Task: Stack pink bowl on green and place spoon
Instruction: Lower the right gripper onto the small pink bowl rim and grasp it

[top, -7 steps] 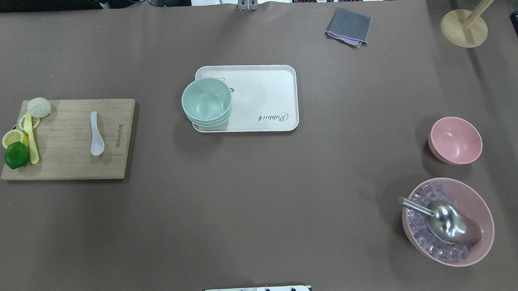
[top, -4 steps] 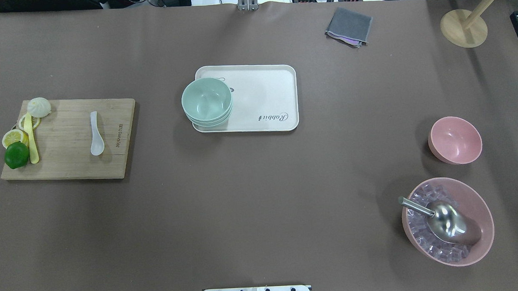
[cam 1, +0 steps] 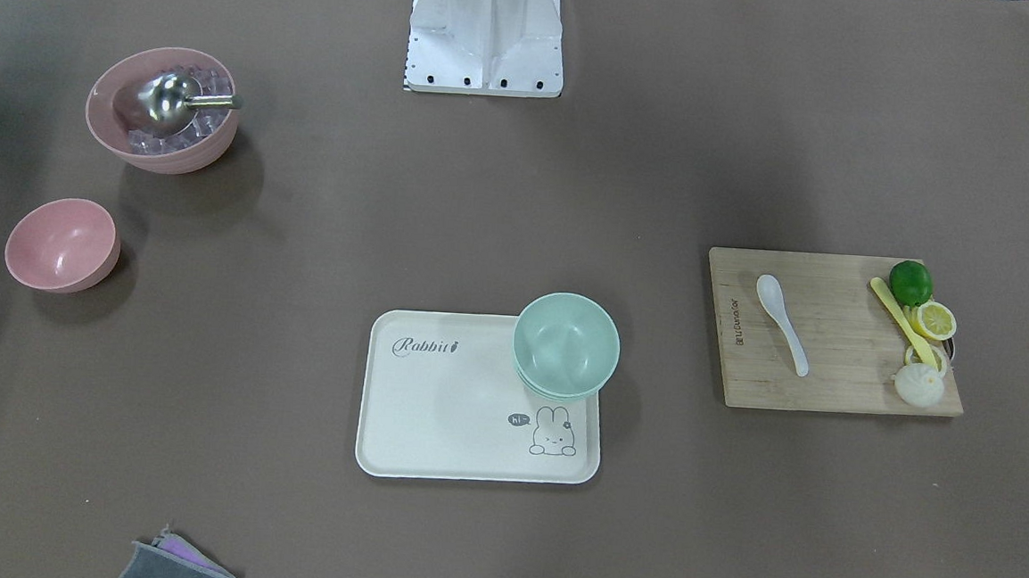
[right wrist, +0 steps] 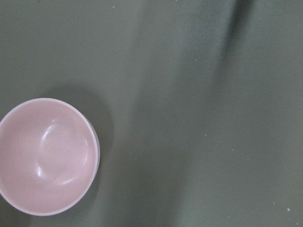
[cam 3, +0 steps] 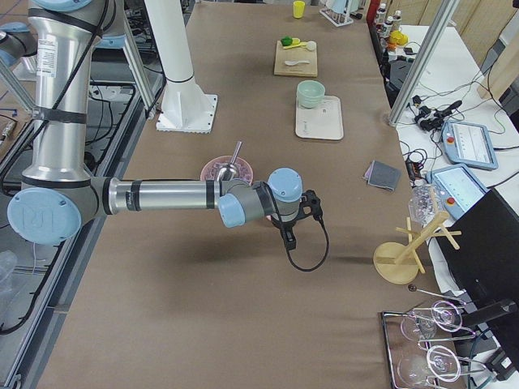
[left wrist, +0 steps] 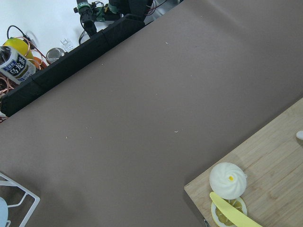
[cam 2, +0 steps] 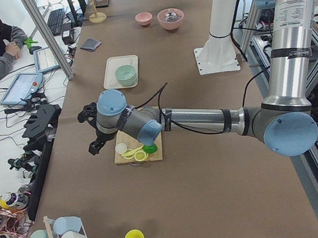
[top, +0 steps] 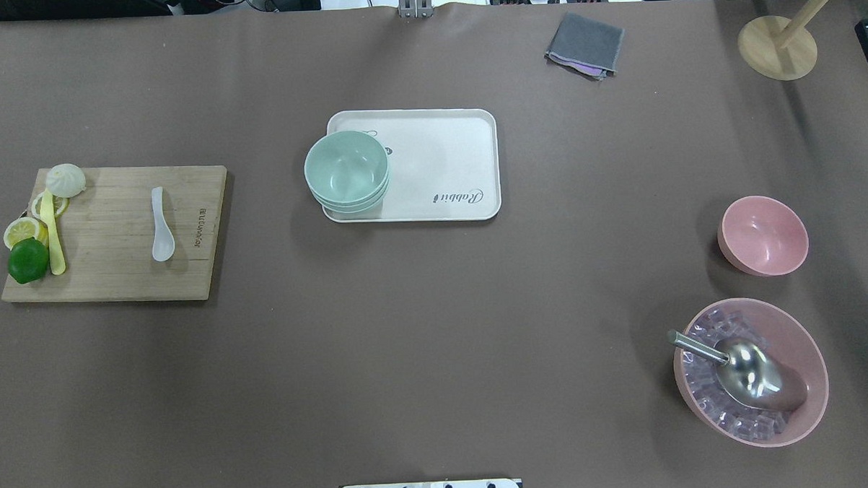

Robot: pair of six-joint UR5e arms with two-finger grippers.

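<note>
While both arms are reaching out over opposite ends of the brown table cover (top: 437, 330), the small round pink bowl (top: 763, 235) is sitting upright and empty near the large pink bowl of clear ice cubes (top: 806, 343). The stacked mint-green bowls (top: 346, 169) are resting on one corner of the cream rectangular tray (top: 445, 150). The white plastic spoon (top: 160, 225) is lying on the wooden cutting board (top: 118, 284), well apart from the tray. The left gripper (cam 2: 89, 130) and the right gripper (cam 3: 302, 217) are wide open.
</note>
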